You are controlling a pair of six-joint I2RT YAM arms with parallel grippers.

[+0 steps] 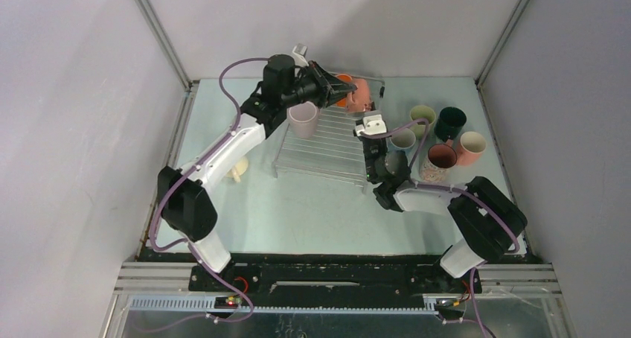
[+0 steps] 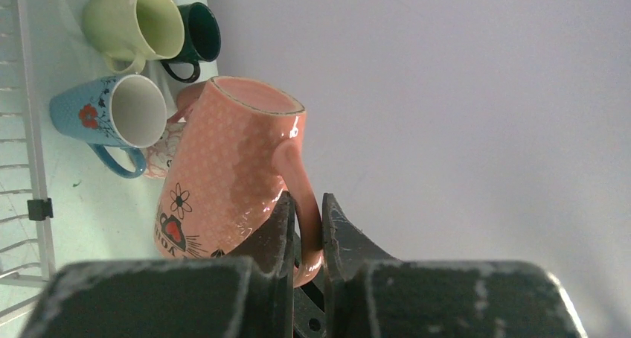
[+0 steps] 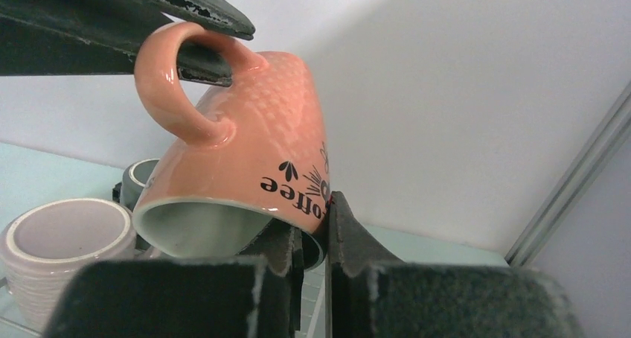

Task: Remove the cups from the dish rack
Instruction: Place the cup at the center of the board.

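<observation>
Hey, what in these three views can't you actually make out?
- Right wrist view: the word printed on the salmon mug, its start covered by the right gripper.
- Right wrist view: a grey cup, mostly behind that mug.
- Top view: a cream object, half under the left arm.
- Left wrist view: a speckled cup, mostly behind the blue cup.

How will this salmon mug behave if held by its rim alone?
Probably stiff and breakable: the salmon mug looks like glazed ceramic. The gloss suggests it may slip or swing in the right gripper, whose jaws pinch only the rim. The left gripper on the handle likely steadies it.
</observation>
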